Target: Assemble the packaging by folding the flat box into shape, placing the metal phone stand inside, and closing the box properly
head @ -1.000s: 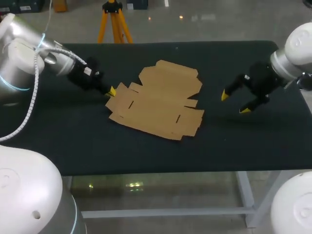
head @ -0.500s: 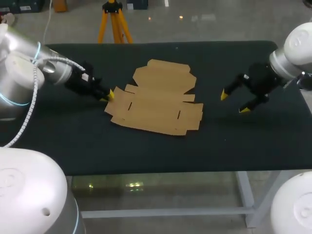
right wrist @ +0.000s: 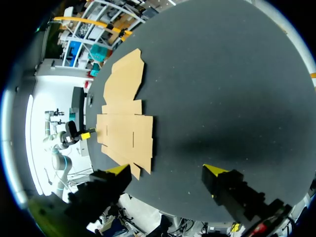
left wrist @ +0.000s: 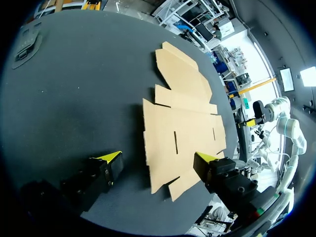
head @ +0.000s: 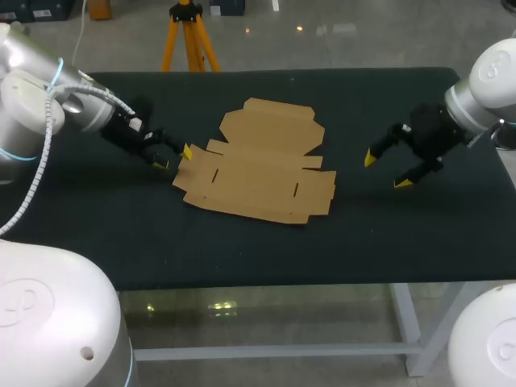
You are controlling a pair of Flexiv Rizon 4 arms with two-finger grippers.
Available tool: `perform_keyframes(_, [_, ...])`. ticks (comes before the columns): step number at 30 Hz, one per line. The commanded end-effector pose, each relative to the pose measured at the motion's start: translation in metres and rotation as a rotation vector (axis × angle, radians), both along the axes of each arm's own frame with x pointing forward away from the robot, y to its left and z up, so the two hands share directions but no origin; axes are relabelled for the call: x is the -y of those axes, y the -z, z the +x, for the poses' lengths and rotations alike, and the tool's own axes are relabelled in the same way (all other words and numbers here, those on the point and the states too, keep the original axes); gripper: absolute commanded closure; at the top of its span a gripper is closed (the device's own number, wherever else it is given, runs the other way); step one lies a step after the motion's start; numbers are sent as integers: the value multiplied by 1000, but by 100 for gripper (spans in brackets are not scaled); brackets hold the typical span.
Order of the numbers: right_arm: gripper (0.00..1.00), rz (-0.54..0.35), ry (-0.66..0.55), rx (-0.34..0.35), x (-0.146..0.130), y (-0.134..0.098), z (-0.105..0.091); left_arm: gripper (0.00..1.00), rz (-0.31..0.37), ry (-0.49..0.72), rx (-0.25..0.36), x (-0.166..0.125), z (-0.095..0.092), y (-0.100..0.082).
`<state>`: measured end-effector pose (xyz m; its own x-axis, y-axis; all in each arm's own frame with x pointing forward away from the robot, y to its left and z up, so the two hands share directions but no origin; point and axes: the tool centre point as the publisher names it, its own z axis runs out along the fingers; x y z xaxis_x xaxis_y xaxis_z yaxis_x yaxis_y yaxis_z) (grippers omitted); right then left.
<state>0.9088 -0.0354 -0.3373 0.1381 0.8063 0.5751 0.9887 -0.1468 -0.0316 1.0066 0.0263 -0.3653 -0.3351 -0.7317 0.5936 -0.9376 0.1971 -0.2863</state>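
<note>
Brown flat cardboard box (head: 262,169) lies unfolded on the black table (head: 242,242) in the head view, left gripper (head: 174,158) at its left edge, right gripper (head: 385,171) well apart. Left wrist view: fingers spread wide, gripping nothing, the box's near corner between them. Right wrist view: fingers wide apart, empty, box ahead.

Robotics lab: black-covered worktop (head: 121,242) on metal frame; white left arm (head: 36,113) at left edge, right arm (head: 488,85) upper right.

The flat box (head: 258,173) is smooth, matt brown cardboard. The table (head: 387,234) under it has a dark, matt, faintly speckled covering. The left pincer (head: 173,157) and right pincer (head: 385,171) beside it look matt black.
</note>
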Motion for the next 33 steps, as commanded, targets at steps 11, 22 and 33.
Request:
perform_keyframes(11, [0,1,-19,-2,0,-5,-1,0,51,268,-120,12,39,11])
perform_keyframes(22, [0,-4,-18,-6,0,-4,1,100,86,331,-183,25,32,24])
perform_keyframes(33, [0,-1,-25,-11,1,-2,5,100,20,187,-110,20,17,17])
